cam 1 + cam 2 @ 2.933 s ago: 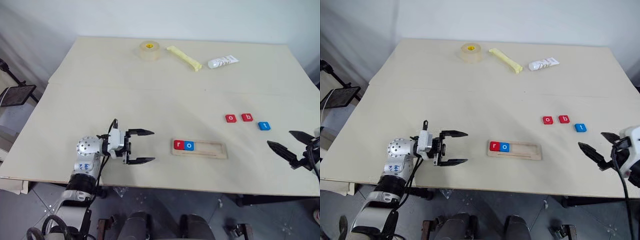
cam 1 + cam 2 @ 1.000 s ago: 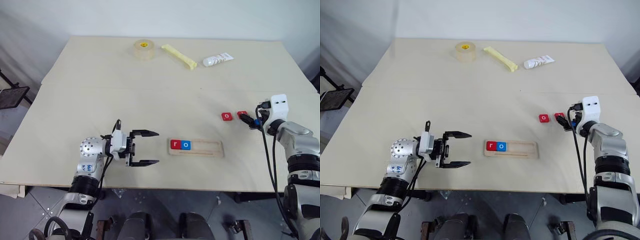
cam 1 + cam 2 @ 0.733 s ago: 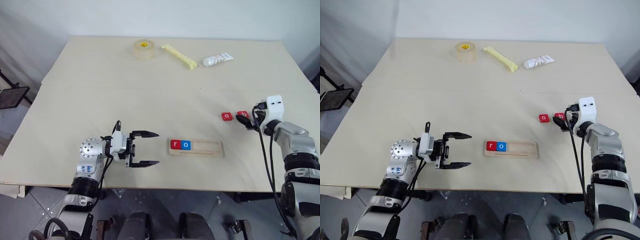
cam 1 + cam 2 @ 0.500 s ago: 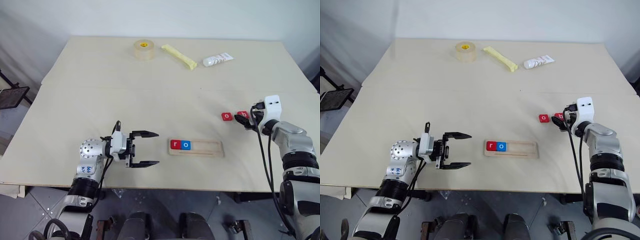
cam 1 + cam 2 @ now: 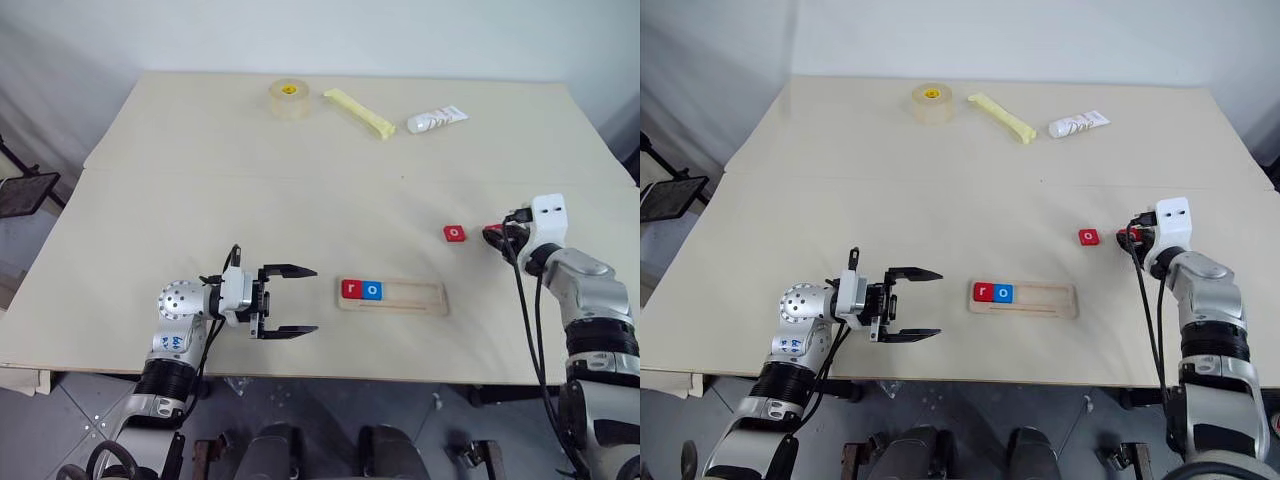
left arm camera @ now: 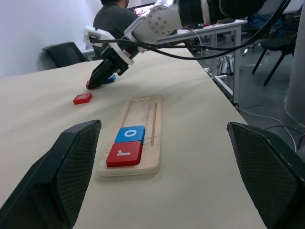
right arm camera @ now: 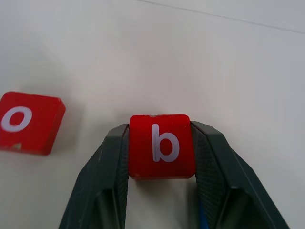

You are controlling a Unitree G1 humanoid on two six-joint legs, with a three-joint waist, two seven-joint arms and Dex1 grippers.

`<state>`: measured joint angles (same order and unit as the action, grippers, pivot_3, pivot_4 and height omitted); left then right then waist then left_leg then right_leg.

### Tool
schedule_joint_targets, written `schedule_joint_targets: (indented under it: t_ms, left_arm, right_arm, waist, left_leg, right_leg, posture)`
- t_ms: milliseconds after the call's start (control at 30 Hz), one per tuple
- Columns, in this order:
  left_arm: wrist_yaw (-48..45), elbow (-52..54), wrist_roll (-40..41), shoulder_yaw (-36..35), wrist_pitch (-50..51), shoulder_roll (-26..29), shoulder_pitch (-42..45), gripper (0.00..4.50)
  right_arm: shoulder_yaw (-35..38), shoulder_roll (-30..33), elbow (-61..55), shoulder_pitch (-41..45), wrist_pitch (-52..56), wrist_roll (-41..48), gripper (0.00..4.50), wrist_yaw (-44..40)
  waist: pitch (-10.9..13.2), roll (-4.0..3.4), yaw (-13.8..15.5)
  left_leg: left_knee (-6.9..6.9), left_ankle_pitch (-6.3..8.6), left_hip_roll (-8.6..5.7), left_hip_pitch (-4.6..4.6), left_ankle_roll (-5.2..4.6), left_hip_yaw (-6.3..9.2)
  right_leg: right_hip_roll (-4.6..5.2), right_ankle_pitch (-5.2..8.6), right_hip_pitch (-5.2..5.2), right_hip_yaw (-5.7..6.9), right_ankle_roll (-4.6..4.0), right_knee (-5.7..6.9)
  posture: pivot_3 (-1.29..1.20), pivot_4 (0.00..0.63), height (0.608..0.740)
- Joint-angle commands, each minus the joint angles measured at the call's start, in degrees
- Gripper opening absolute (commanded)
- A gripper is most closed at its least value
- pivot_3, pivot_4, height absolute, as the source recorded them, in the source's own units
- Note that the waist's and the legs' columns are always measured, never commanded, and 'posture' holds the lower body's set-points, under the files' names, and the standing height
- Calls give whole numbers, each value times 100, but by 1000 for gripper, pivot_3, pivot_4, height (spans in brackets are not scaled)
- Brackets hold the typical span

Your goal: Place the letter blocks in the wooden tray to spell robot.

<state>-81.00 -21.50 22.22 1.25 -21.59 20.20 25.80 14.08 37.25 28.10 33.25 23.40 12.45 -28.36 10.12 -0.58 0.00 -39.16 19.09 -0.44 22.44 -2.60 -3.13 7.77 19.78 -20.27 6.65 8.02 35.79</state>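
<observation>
The wooden tray [image 5: 405, 296] lies near the table's front edge with a red r block [image 5: 353, 289] and a blue o block [image 5: 372, 290] at its left end. Right of and beyond it sits a loose red o block [image 5: 454, 233]. My right gripper [image 7: 161, 130] is shut on the red b block [image 7: 162, 145], just right of that o, low over the table. A blue block [image 6: 110, 79] peeks out behind it. My left gripper [image 5: 316, 298] hangs open and empty, left of the tray, pointing at it.
At the table's far side stand a tape roll [image 5: 288, 100], a yellow stick-shaped object [image 5: 360, 113] and a white tube [image 5: 437, 120]. The left wrist view shows a person [image 6: 112, 19] seated beyond the table, with chairs and desks.
My right arm came from the near right edge to the loose blocks, and its jaws have closed on the red b block. The left arm has moved slightly toward the tray.
</observation>
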Motion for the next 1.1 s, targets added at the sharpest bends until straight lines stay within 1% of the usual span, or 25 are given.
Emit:
schedule_joint_targets:
  t_ms: [33, 167, 200, 267, 333, 533, 667, 900, 1100]
  left_arm:
    - [-19, -50, 76, -38, -80, 48, -34, 4500]
    - [-6, -184, 69, -94, -162, 87, -44, 4500]
    - [-1, -224, 65, -106, -189, 95, -25, 4500]
    - [-24, -274, 81, -116, -210, 107, 16, 4500]
    - [-47, -329, 89, -120, -234, 109, 52, 4500]
    - [-142, -490, 90, -128, -376, 104, 170, 4500]
    - [-123, -502, 142, -242, -315, 229, 255, 4500]
    - [-77, -262, 226, -333, -138, 383, 44, 4500]
    - [1, -64, 210, -336, -61, 405, -104, 4500]
  right_arm:
    - [571, -20, -2169, -774, 714, 410, 1461, 392]
    - [1045, -484, -4726, -2229, 1837, 843, 1461, 966]
    - [1098, -613, -5220, -2551, 2036, 914, 1461, 1080]
    - [1157, -836, -5894, -3006, 2382, 998, 1461, 1301]
    - [1192, -987, -6198, -3220, 2558, 1039, 1461, 1452]
    - [1233, -1301, -6585, -3621, 2706, 1067, 1461, 1697]
    - [1226, -1674, -6658, -4010, 2521, 1043, 1461, 1837]
    - [1155, -1679, -6233, -3858, 2277, 986, 1461, 1792]
    - [977, -1672, -5741, -3697, 1933, 860, 1461, 1709]
  waist:
    - [0, 0, 5]
    - [0, 0, 41]
    - [0, 0, 53]
    - [0, 0, 68]
    - [0, 0, 66]
    - [0, 0, 67]
    - [-1, 1, 79]
    - [-1, 1, 23]
    - [-1, 1, 4]
  left_leg:
    - [2, 0, 0, 2, 0, 3]
    - [4, 0, 0, 5, 0, 9]
    - [5, 0, 0, 7, 1, 8]
    - [5, 0, -1, 5, 2, 6]
    - [3, 0, -4, -1, 1, -11]
    - [3, -2, -1, -9, 1, -33]
    - [5, -2, -1, -9, 1, -29]
    - [6, -2, 0, -12, 1, -40]
    - [6, -2, 0, -12, 1, -39]
  right_leg:
    - [0, 0, -3, 0, 0, 5]
    - [-1, 0, -8, -1, 0, 10]
    - [-1, 0, -9, -1, 0, 8]
    - [-3, 0, -8, -7, 0, 9]
    - [-1, 0, -8, -22, 0, 5]
    - [-7, 0, -9, -44, 0, -2]
    - [-9, 0, -11, -42, 0, 5]
    - [-10, 0, -15, -49, 0, 5]
    - [-9, 0, -15, -50, 0, 7]
  posture:
    - [0, 150, 740]
    - [0, 150, 740]
    - [0, 150, 740]
    - [0, 150, 740]
    - [0, 150, 740]
    - [0, 150, 740]
    - [0, 150, 740]
    - [0, 150, 740]
    - [0, 150, 740]
